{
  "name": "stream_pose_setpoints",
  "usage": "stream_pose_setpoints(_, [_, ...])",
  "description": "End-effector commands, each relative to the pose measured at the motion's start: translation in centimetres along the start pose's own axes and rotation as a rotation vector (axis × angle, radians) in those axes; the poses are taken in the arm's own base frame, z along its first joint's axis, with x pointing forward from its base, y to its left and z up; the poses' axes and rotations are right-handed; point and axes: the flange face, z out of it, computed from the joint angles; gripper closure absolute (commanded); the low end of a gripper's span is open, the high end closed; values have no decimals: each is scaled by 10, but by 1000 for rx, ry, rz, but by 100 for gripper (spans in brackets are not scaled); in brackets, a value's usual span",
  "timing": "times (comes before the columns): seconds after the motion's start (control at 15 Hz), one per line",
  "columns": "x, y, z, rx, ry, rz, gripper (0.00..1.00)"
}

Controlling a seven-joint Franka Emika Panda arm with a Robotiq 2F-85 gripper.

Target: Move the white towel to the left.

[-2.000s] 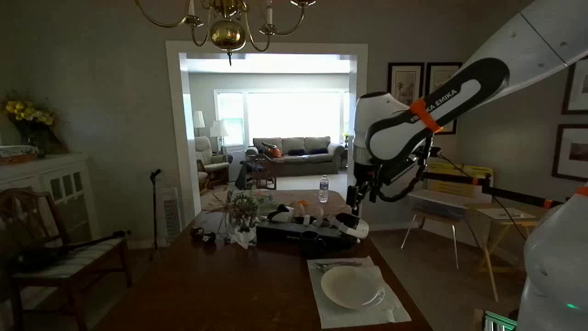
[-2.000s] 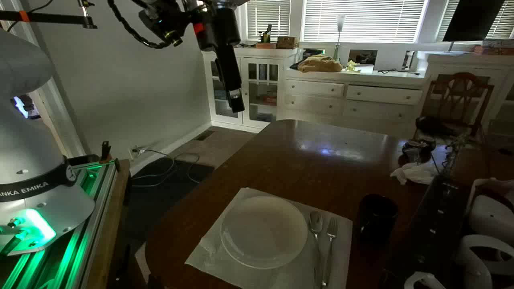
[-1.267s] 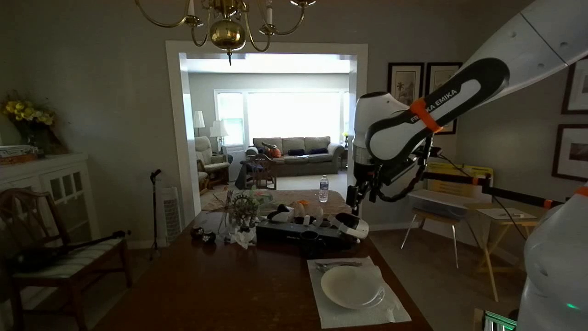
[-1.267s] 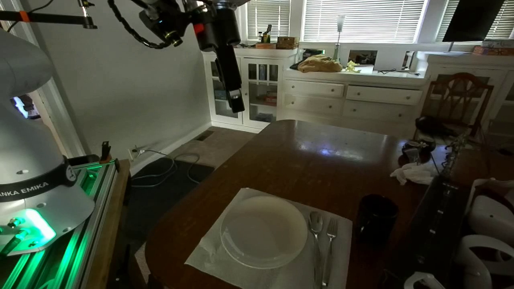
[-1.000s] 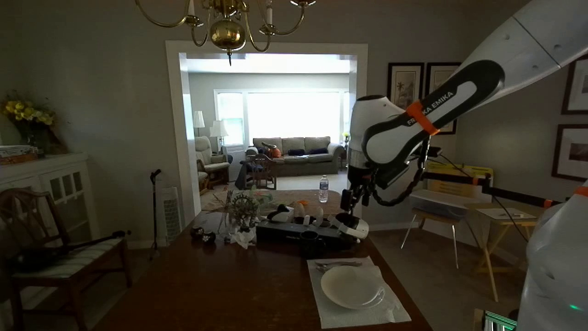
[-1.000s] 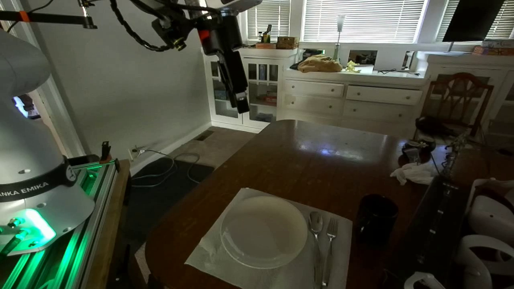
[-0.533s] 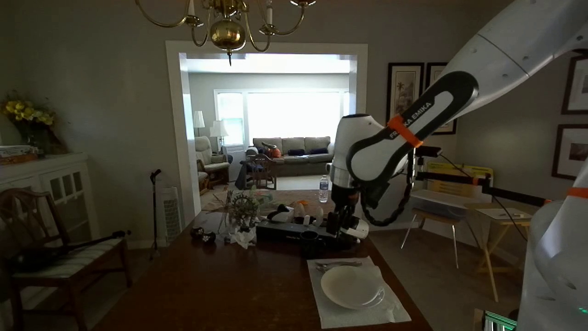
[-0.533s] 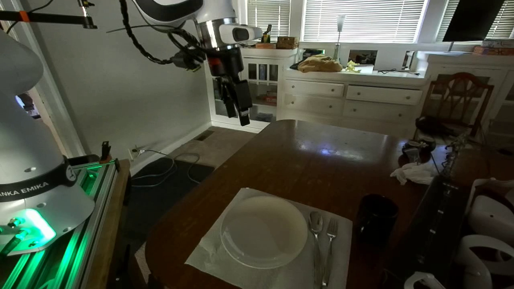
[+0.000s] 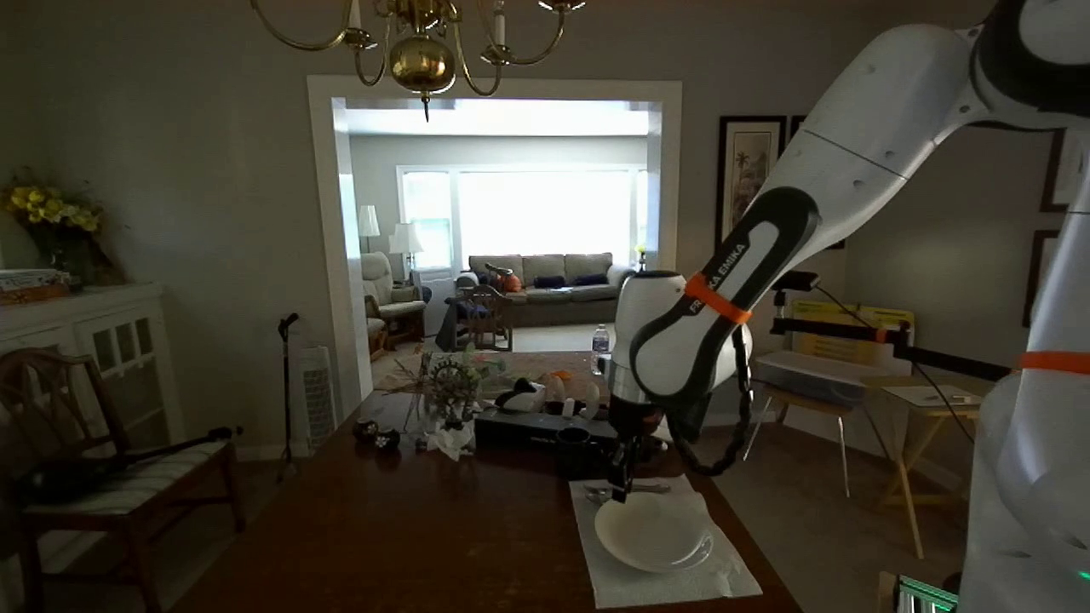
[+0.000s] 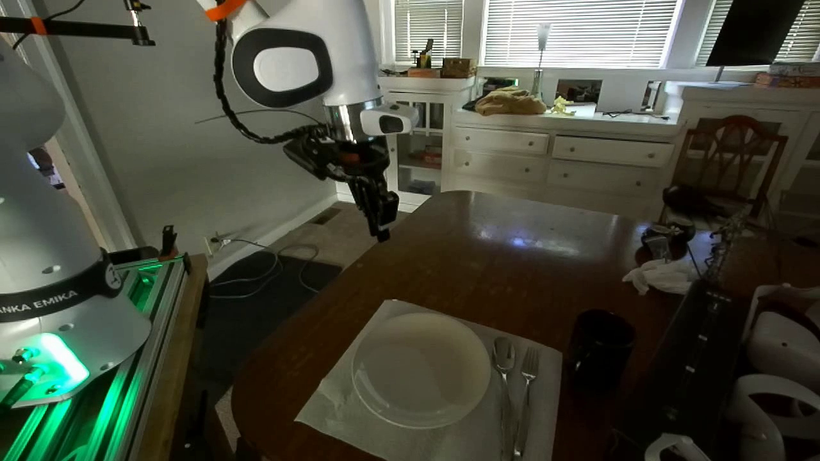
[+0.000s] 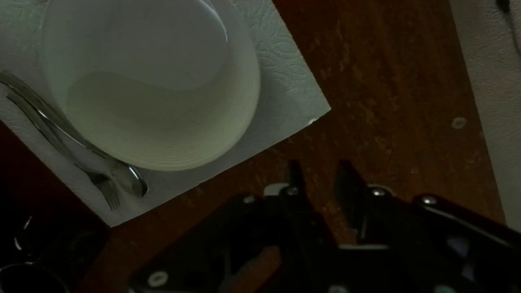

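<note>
1. We find the white towel (image 10: 471, 438) lying flat on the table (image 10: 461, 269), near its rounded edge. A pale plate (image 10: 421, 371) sits on it, with a spoon (image 10: 504, 354) and a fork (image 10: 530, 365) side by side next to the plate. To us it reads as a laid place, the towel serving as a placemat.

2. A black cup (image 10: 602, 349) stands off the towel, just past the fork's side, presumably to complete that setting.

3. The pincer (image 11: 319, 164) hangs above the table, its two sides apart and nothing between them; in the wrist view we see wood through the gap. We take the spread to be for letting in a towel edge.

4. From the wrist it appears outside the towel, beyond the edge that the heads of the spoon and fork point at. That suits coming in from the rim, not over the plate. We judge this the reaching step, the towel not yet gripped.

5. Next we would want it lowered to that edge's corner farther from the fork, leaving both utensils undisturbed.

6. The plate probably pins the towel. A slow drag should carry everything along; a sharp tug could tear what looks like thin, embossed sheet.
</note>
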Motion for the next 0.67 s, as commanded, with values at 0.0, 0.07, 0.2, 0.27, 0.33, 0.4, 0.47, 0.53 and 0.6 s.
stream_pose_setpoints(0.0, [0,0,8,-2,-2,-1,100])
stream_pose_setpoints(0.07, [-1,0,15,-1,-10,-2,87])
stream_pose_setpoints(0.2, [1,0,14,-2,-7,-3,99])
stream_pose_setpoints(0.27, [1,0,12,-3,-3,-3,99])
stream_pose_setpoints(0.33, [2,0,11,-3,0,-3,99])
stream_pose_setpoints(0.4, [0,5,17,-8,-25,6,100])
stream_pose_setpoints(0.47, [-1,3,29,14,-39,3,100])
stream_pose_setpoints(0.53, [-1,-2,38,21,-46,10,100])
stream_pose_setpoints(0.6, [-1,-9,48,39,-46,13,100])
